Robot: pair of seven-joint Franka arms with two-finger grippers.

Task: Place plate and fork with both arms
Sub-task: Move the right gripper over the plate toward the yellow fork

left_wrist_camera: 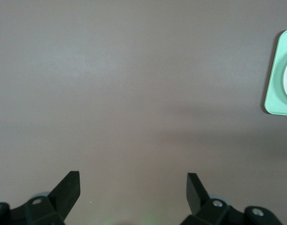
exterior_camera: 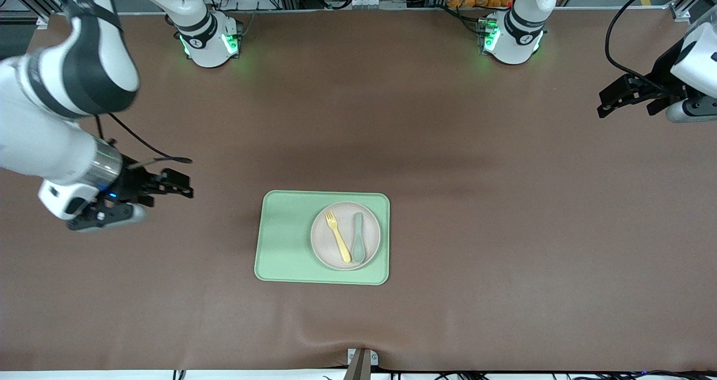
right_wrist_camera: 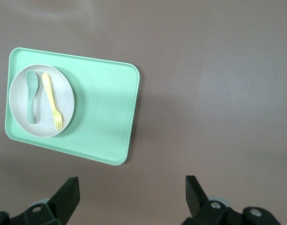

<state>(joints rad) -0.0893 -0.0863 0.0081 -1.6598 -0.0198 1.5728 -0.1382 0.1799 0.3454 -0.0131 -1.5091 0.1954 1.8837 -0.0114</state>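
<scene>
The pale plate (exterior_camera: pixel 372 240) lies on the light green tray (exterior_camera: pixel 283 240), at the tray's end toward the left arm. On the plate the yellow fork (exterior_camera: pixel 338 236) rests beside a grey-green spoon (exterior_camera: pixel 358 237). My right gripper (exterior_camera: pixel 182 185) hangs open and empty over bare table, well off the tray toward the right arm's end. In the right wrist view the plate (right_wrist_camera: pixel 68 101), fork (right_wrist_camera: pixel 51 99) and tray (right_wrist_camera: pixel 106 112) lie ahead of the open right gripper (right_wrist_camera: pixel 132 185). My left gripper (exterior_camera: pixel 604 104) is open and empty at the left arm's end of the table. The left wrist view shows that open gripper (left_wrist_camera: pixel 133 180) over bare cloth.
A brown cloth (exterior_camera: pixel 482 212) covers the whole table. The tray's corner (left_wrist_camera: pixel 278 79) shows at the edge of the left wrist view. Both green-lit arm bases (exterior_camera: pixel 210 41) stand along the edge farthest from the front camera. A small bracket (exterior_camera: pixel 361 360) sits at the nearest edge.
</scene>
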